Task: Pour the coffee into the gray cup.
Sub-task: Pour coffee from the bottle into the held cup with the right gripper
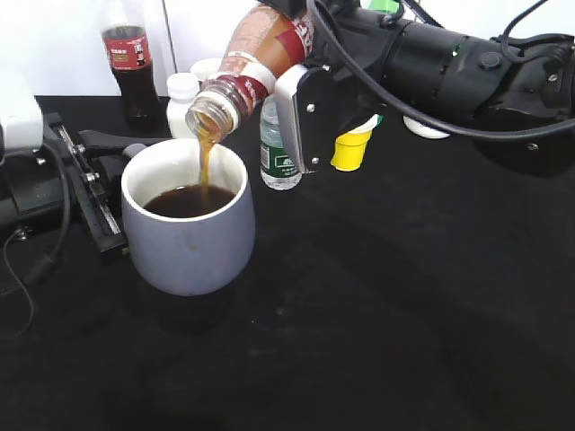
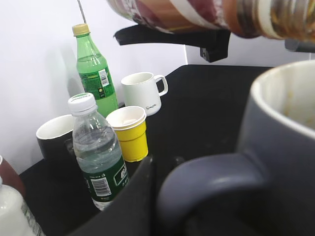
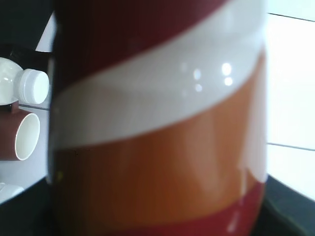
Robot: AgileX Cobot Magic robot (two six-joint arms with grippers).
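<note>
The right gripper (image 1: 301,108) has its jaws clamped mid-body on the tilted coffee bottle (image 1: 256,58) — light, smooth, squeezable plastic — above the gray cup (image 1: 187,229), held up off the surface at the left by the left gripper. Left jaw state: closed on the gray cup's handle.

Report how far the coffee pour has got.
Done: the right pincer has the coffee bottle tipped over the gray cup. In hand: a stream is falling; the cup looks well filled. Left: stop pouring and right the bottle.
</note>
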